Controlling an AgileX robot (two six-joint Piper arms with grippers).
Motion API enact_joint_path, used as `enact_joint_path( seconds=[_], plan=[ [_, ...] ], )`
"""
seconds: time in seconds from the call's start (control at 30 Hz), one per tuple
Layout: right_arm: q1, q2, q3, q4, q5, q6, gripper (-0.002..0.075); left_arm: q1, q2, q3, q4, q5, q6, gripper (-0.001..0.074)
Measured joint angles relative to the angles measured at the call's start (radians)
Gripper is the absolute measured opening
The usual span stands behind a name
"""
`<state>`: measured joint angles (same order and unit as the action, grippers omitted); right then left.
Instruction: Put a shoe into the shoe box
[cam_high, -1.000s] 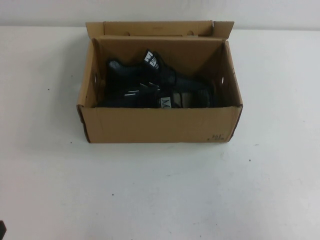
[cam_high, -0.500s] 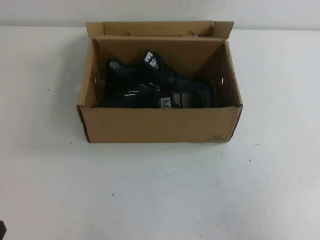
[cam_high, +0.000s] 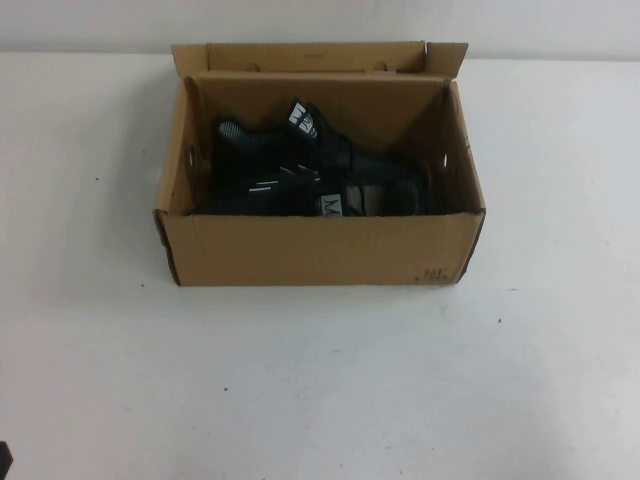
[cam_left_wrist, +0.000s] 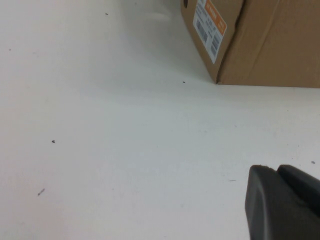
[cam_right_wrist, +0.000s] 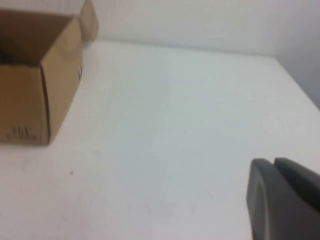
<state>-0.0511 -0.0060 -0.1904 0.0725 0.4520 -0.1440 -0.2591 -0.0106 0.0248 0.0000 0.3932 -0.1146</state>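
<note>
Shoes half-hidden inside shoe box; left claw and right claw cropped, grip unreadable.

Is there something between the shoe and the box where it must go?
Nothing visible does. The shoe already lies inside the open box, beside its twin. The left pincer and right pincer hang over bare table, apart from the box, left and right.

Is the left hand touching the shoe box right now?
Apart. The left wrist view shows bare table between the left hand and the shoe box.
</note>
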Motion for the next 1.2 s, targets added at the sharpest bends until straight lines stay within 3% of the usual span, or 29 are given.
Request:
enact_joint_path(
  seconds=[0.1,0.37,1.2],
  plan=[
    [0.000,-0.002,0.016,-0.026,0.066,0.005,-0.0017,0.000,0.000,0.000,0.000,0.000,0.002,-0.0001],
    [0.000,-0.002,0.210,-0.026,-0.066,0.160,-0.0017,0.000,0.000,0.000,0.000,0.000,0.002,-0.0001],
    [0.004,-0.002,0.216,-0.010,-0.093,0.144,-0.0017,0.000,0.000,0.000,0.000,0.000,0.002,-0.0001]
  ],
)
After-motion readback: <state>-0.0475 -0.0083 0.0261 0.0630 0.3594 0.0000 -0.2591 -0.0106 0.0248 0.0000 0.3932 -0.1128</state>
